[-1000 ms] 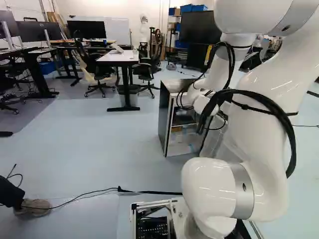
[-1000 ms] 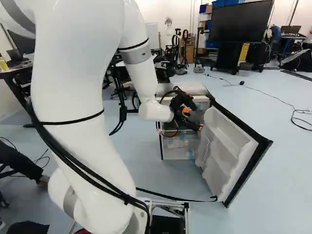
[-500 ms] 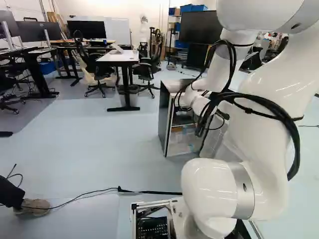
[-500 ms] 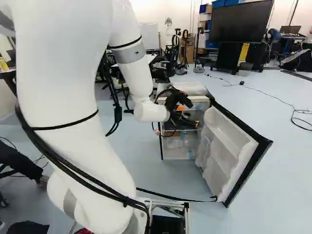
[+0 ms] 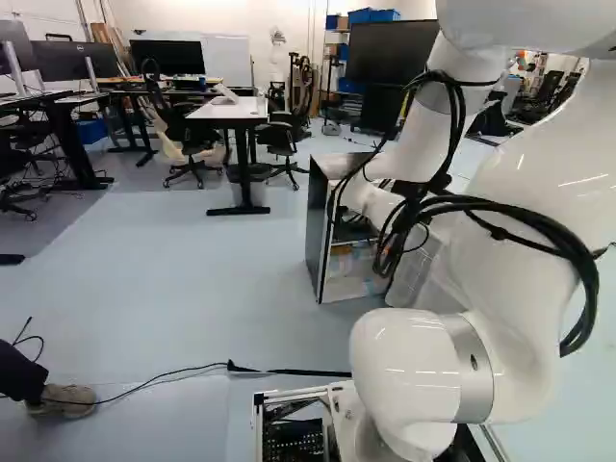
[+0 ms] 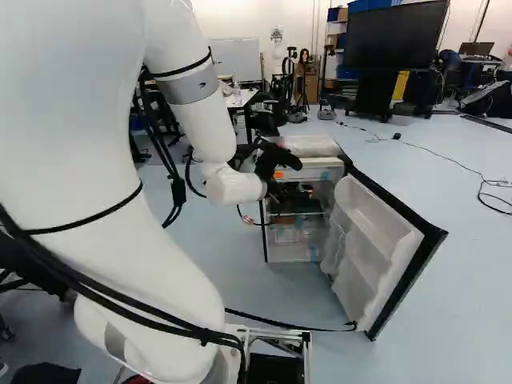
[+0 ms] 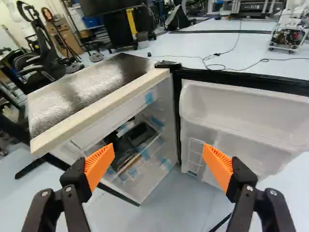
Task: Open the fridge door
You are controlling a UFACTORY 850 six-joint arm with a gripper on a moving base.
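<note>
My gripper [image 7: 159,157] has shifted left, its fingers spread on nothing; with twelve ahead, the wide-open fridge door [image 7: 246,108] lies at two o'clock.

I count one robot arm [image 6: 104,160], one claw [image 6: 294,182] with two pads [image 7: 99,166], and one fridge [image 7: 87,82] with one door [image 6: 376,240], this at four o'clock in the right base view. In the left base view are three monitors [image 5: 166,58] between ten and eleven o'clock, one tabletop [image 5: 219,112] at eleven o'clock, two office chairs [image 5: 282,138] beside it, and one shoe [image 5: 63,401] at eight o'clock.
</note>
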